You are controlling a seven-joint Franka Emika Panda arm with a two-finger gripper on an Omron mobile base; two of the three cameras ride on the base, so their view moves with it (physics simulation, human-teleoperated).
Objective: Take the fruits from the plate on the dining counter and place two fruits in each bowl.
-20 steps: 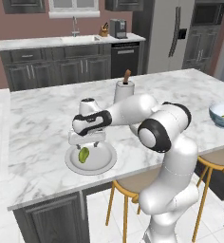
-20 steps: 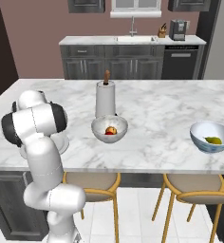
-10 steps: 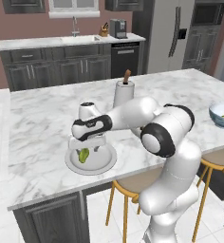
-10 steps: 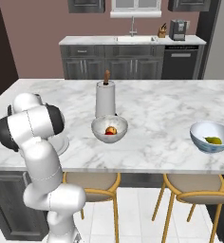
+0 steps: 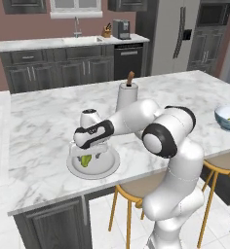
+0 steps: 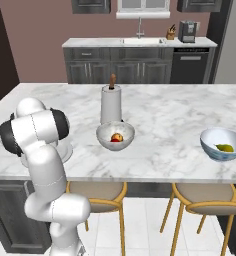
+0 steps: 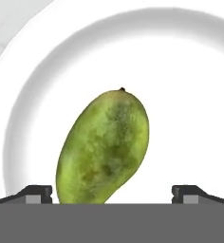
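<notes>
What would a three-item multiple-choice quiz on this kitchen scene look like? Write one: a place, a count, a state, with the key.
1. Where does the green fruit lie?
A. On the plate
B. In the blue bowl
C. On a stool

2. How many fruits lie on the plate?
A. Three
B. One
C. None

3. How does the hand stand?
A. Shut on the fruit
B. Shut on nothing
C. Open above the fruit

Key: 1 A, the hand view shows the fruit on the plate's white floor. 2 B, the green fruit is alone there in the hand view and the left base view. 3 C, the two fingertips stand wide apart, the fruit's lower end between them and no pad on it.
</notes>
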